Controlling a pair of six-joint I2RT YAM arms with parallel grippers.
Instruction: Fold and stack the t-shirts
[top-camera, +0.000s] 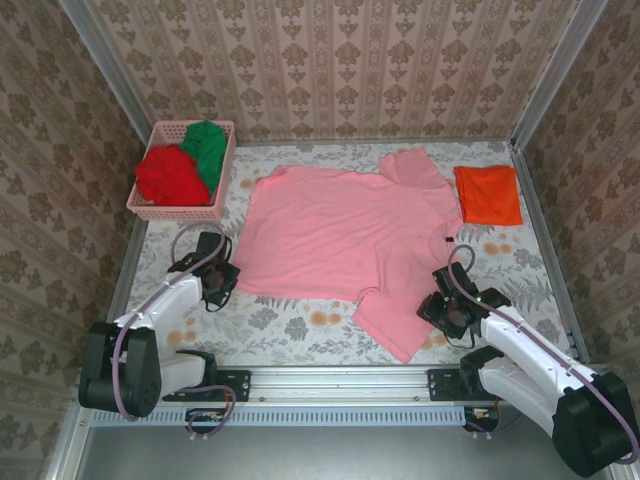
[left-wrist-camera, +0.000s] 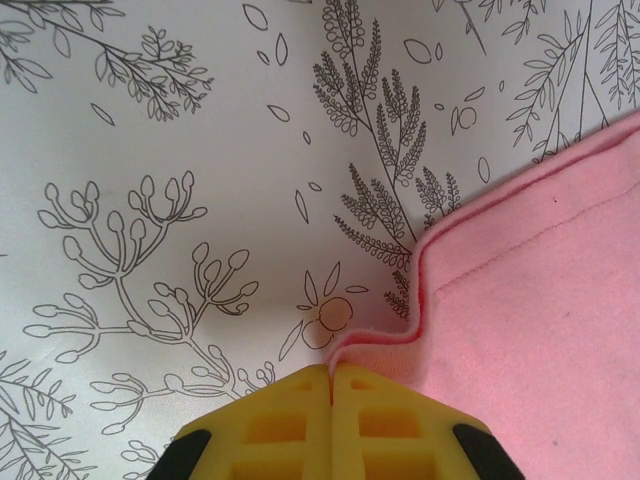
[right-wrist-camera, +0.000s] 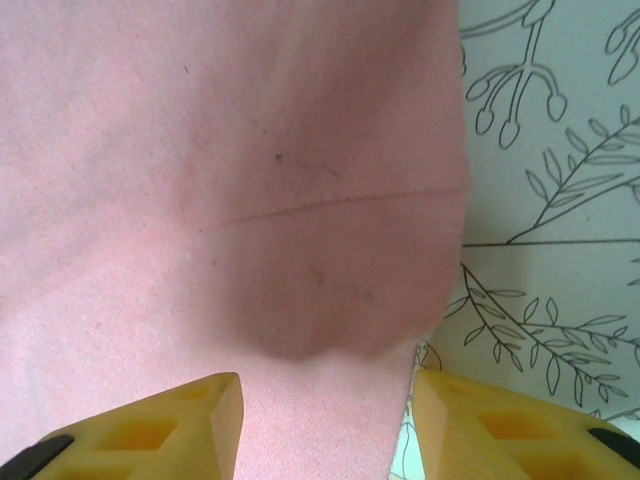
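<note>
A light pink t-shirt lies spread flat in the middle of the table. My left gripper sits at its near left hem corner. In the left wrist view the yellow fingers are shut, with the edge of the pink cloth pinched between their tips. My right gripper is at the near right sleeve, open, its fingers wide apart over the pink cloth. An orange folded square lies at the far right. Red and green t-shirts are bunched up in a basket.
The pink lattice basket stands at the far left corner. A flower-patterned cloth covers the table, with walls on three sides. A metal rail runs along the near edge between the arm bases.
</note>
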